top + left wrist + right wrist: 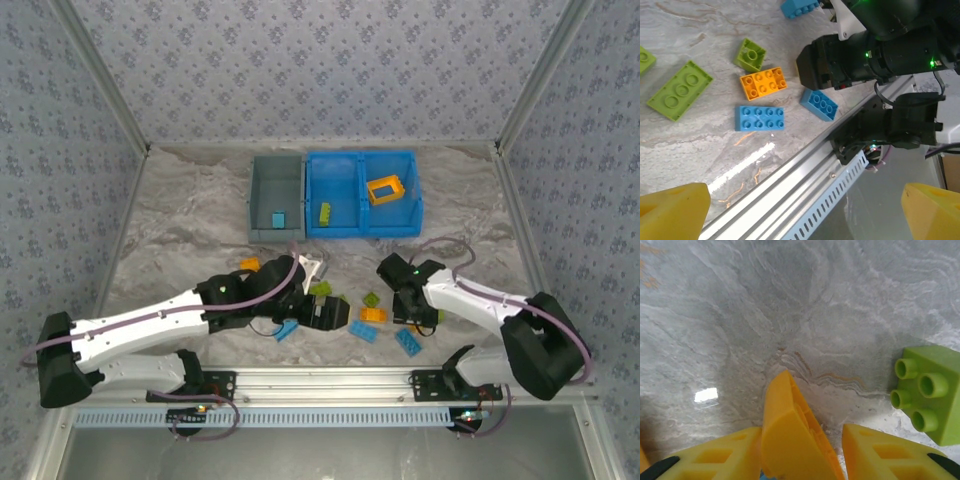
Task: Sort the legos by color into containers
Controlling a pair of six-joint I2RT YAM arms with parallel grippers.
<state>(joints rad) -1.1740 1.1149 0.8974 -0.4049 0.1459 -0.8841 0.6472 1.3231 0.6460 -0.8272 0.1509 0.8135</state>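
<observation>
From the right wrist we see an orange lego (790,440) between the right gripper's (802,430) half-closed fingers, grip uncertain. Overhead, the right arm (470,295) covers that spot. The left gripper (807,200) gapes wide, empty.

Orange brick (790,430) between yellow fingers (715,455), lime brick (930,392) nearby

Bright even light, glare on table (706,395)

The tabletop (180,215) was marbled grey-white, the walls (300,70) grey-blue with small flowers. At twelve o'clock stood a grey-blue bin (258,200) and a bright blue bin (365,227) holding an orange frame (384,181). Toward six lay a lime brick (751,54), an orange brick (763,83) and a blue brick (760,118).
</observation>
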